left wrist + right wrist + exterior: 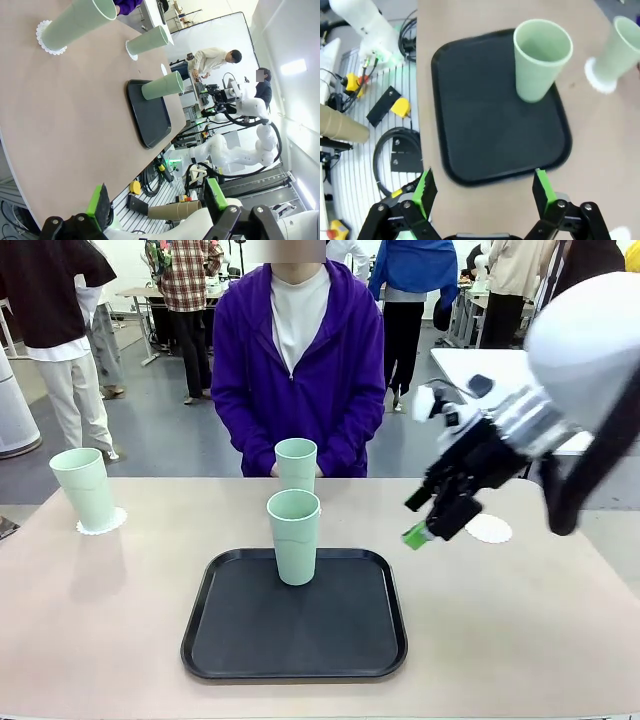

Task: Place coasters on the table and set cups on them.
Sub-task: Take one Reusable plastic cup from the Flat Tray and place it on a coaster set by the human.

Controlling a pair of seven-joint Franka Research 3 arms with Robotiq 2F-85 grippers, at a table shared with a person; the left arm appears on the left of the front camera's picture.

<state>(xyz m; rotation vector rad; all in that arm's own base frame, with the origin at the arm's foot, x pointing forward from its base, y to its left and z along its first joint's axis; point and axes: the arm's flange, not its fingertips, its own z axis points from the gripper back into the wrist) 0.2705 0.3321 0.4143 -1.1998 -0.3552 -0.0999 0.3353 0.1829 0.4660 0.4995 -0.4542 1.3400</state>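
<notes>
Bench (100, 640): beige-pink top with rounded corners, spanning the lower frame of the front view.

Tray (240, 640): black, rectangular, lower centre of the front view, resting on the bench.

Cup on the tray (294, 537): pale mint-green tumbler, upright on the tray's far middle; upper centre of the right wrist view (540, 60).

Middle cup (296, 464): upright on the bench just beyond the tray, in front of the person in a purple jacket (300, 370). Its coaster (597, 80) is seen under it at the upper right of the right wrist view.

Left-hand cup (82, 489): upright at the left of the front view, standing on a white scalloped coaster (103, 523).

Bare coaster (490, 529): white disc on the bench at right of centre, nothing standing on it, partly behind the right gripper.

Right gripper (425, 520): raised above the bench, right of the tray, angled down to the left; fingers spread wide with nothing between them, as its wrist view confirms (482, 192).

Left gripper (155, 200): bottom of the left wrist view, off the bench edge; fingers apart, holding nothing.
</notes>
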